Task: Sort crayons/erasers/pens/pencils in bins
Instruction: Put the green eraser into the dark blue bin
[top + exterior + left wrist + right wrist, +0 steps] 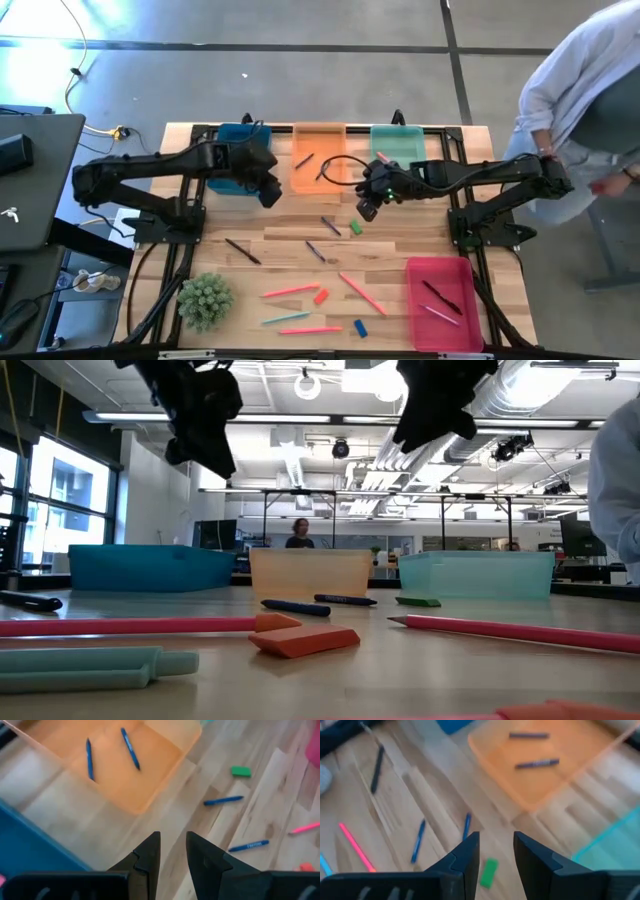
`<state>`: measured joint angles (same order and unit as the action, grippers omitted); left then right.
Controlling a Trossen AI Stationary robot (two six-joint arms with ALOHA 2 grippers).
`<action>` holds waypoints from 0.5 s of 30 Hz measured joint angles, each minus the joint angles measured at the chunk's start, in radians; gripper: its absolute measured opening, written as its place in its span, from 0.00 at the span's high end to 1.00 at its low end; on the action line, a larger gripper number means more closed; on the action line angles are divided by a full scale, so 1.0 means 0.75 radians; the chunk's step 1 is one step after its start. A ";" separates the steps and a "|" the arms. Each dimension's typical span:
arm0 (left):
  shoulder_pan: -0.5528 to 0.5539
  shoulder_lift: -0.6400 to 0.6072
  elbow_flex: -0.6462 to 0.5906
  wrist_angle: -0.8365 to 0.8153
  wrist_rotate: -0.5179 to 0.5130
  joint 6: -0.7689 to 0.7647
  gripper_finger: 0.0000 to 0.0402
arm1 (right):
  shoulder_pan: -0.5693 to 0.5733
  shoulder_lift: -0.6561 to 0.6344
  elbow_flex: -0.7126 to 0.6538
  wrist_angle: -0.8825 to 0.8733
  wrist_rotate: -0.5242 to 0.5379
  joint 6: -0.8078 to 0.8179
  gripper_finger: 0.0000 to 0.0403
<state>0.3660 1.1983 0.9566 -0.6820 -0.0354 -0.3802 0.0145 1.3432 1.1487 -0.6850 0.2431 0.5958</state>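
My left gripper [268, 190] hovers empty with a narrow gap [173, 837], between the dark blue bin [243, 150] and the orange bin [320, 158], which holds two crayons [129, 747]. My right gripper [367, 205] is also slightly open and empty [496, 837]. It hangs above the table near the green eraser [489, 872], in front of the green-teal bin [397, 145]. Two crayons [330, 225] [315, 250] and a black pen [243, 251] lie flat on the table. Pink pencils [291, 291] [362, 293], a light blue pen [286, 318], an orange-red eraser [321, 296] and a blue eraser [360, 327] lie nearer.
The red-pink bin [440, 300] at the near right holds a pen and a pencil. A spiky green plant [205, 300] stands at the near left. A person [585, 90] stands beyond the table's right side. Bare wood lies between the bins and the scattered items.
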 joint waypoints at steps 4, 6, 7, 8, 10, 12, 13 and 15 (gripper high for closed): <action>-0.040 -0.032 -0.044 -0.003 -0.026 -0.034 0.80 | 0.021 0.024 0.001 -0.072 -0.016 0.020 0.72; -0.047 -0.041 -0.051 0.001 -0.028 -0.037 0.80 | 0.032 0.049 0.022 -0.068 -0.018 0.029 0.72; -0.046 -0.049 -0.053 -0.005 -0.028 -0.035 0.80 | 0.037 0.068 0.030 -0.072 -0.019 0.038 0.72; -0.044 -0.053 -0.053 -0.005 -0.030 -0.026 0.80 | 0.040 0.090 0.037 -0.083 -0.020 0.042 0.72; -0.041 -0.056 -0.052 0.004 -0.030 -0.015 0.80 | 0.046 0.146 0.046 -0.089 -0.025 0.044 0.72; -0.041 -0.059 -0.053 -0.002 -0.029 -0.013 0.80 | 0.046 0.198 0.047 -0.097 -0.047 0.087 0.72; -0.041 -0.061 -0.053 0.001 -0.029 -0.013 0.80 | 0.046 0.221 0.047 -0.104 -0.057 0.122 0.72; -0.041 -0.066 -0.053 -0.003 -0.029 -0.013 0.80 | 0.046 0.262 0.047 -0.133 -0.082 0.182 0.72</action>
<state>0.3351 1.1488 0.9169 -0.6841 -0.0574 -0.3901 0.0490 1.5397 1.1843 -0.7846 0.1815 0.7327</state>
